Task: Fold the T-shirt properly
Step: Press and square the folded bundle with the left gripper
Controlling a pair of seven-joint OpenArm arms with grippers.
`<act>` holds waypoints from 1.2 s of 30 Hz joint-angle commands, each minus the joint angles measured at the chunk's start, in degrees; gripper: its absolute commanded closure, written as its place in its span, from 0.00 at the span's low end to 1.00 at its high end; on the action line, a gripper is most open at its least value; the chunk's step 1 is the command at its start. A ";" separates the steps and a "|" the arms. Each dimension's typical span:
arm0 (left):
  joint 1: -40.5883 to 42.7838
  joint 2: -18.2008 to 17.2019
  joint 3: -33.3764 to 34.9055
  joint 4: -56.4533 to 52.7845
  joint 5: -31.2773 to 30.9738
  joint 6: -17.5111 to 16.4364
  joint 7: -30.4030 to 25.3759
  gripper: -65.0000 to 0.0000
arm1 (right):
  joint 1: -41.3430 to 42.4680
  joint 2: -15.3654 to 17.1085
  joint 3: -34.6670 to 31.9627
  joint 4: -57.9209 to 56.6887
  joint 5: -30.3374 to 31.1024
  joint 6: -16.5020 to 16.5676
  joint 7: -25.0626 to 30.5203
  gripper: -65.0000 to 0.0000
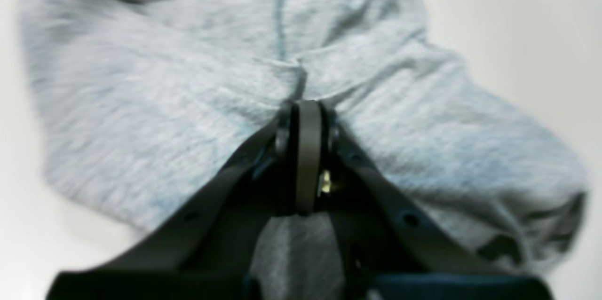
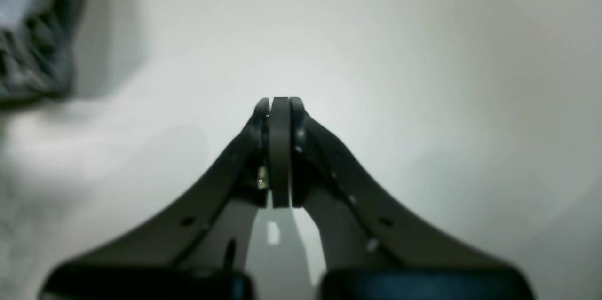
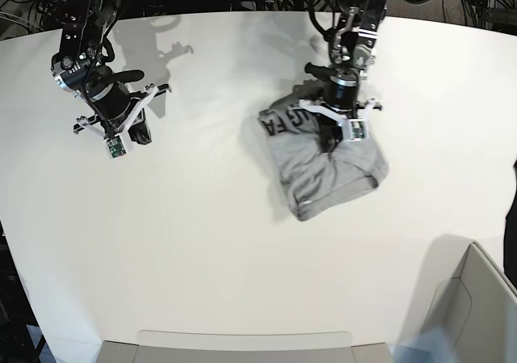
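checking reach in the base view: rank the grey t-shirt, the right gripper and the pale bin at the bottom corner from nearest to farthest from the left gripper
1. The heather-grey cotton T-shirt: pinched by the left gripper, mid-table.
2. The pale open-topped bin: bottom-right corner.
3. The right gripper: black, shut on nothing, far left over the white table.

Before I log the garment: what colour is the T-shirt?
Heather grey T-shirt, with black lettering at one edge; clearest in the base view.

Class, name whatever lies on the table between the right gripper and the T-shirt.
Nothing: the base view shows only bare white table between the right gripper and the T-shirt.
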 commanded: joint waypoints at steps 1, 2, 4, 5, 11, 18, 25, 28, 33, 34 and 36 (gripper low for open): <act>1.31 -2.80 -0.81 -1.25 -0.42 3.74 5.48 0.97 | 0.64 0.41 0.03 1.01 0.48 0.04 1.30 1.00; 1.05 -4.65 -0.72 -1.34 -0.42 3.74 5.48 0.97 | 0.64 0.32 -0.06 1.01 0.48 0.04 1.30 1.00; -0.01 -7.90 -0.90 -1.43 -0.42 3.66 5.48 0.97 | 0.64 0.41 -0.06 1.01 0.48 0.04 1.30 1.00; -0.45 -9.57 -0.99 -1.43 -0.42 3.66 5.57 0.97 | 0.64 0.41 -0.06 0.93 0.48 0.04 1.30 1.00; -0.54 -19.59 -1.25 -1.52 -0.60 -0.56 5.57 0.97 | 0.28 0.41 0.21 0.93 0.48 0.04 1.22 1.00; -0.27 -21.35 -7.93 4.55 -0.42 -3.47 5.66 0.97 | -0.42 0.06 -0.15 1.01 0.48 0.04 1.22 1.00; -0.10 -16.78 -7.93 18.79 -0.42 -3.20 6.10 0.96 | -0.51 -0.03 -0.15 1.01 0.48 0.04 1.22 1.00; -0.19 -12.91 -7.76 20.11 -0.42 -3.29 10.93 0.96 | -0.51 -0.03 -0.15 1.01 0.48 0.04 1.22 1.00; -0.10 -6.41 -8.02 15.98 -0.42 -3.47 14.10 0.96 | -1.04 0.15 0.21 1.01 0.48 0.04 1.30 1.00; -0.01 -6.32 -7.76 14.66 -0.42 -3.47 13.22 0.96 | -1.04 0.24 0.29 1.01 0.48 0.04 1.30 1.00; 0.61 -6.23 -7.58 12.37 -0.42 -3.47 11.90 0.96 | -1.04 0.24 0.29 1.01 0.48 0.04 1.30 1.00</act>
